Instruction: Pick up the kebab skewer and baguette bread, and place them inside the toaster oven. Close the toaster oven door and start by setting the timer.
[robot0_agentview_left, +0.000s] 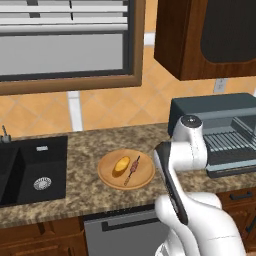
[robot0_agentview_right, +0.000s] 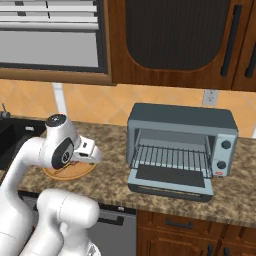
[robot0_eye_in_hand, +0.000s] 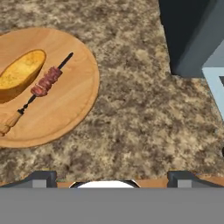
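Wooden plate (robot0_agentview_left: 126, 170): round and flat, lying near the front edge of the granite counter (robot0_agentview_left: 85, 150), between the black sink (robot0_agentview_left: 31, 170) at the counter's left end and the toaster oven (robot0_agentview_right: 181, 145) toward its right end.

Baguette bread (robot0_eye_in_hand: 19, 73): short golden loaf lying on the plate's left half, resting flat.

Kebab skewer (robot0_eye_in_hand: 45, 82): thin stick with reddish-brown meat chunks at its middle, lying on the plate just beside the bread, roughly parallel to it. The two look very close; whether they touch cannot be told.

Toaster oven: dark blue-grey box standing on the counter against the back wall, well apart from the plate. Wire rack (robot0_agentview_right: 172, 157) visible inside, bare. Two knobs (robot0_agentview_right: 224, 154) on its right front panel.

Toaster oven door (robot0_agentview_right: 171, 181): dropped fully open, lying about level and reaching toward the counter's front edge.

Gripper (robot0_eye_in_hand: 111, 178): hovers over the bare counter between plate and oven, touching nothing. Its two dark fingertips (robot0_eye_in_hand: 40, 179) stand wide apart at the bottom of the hand view, with nothing between them.

Arm: elbow raised to the right of the plate in the left base view.
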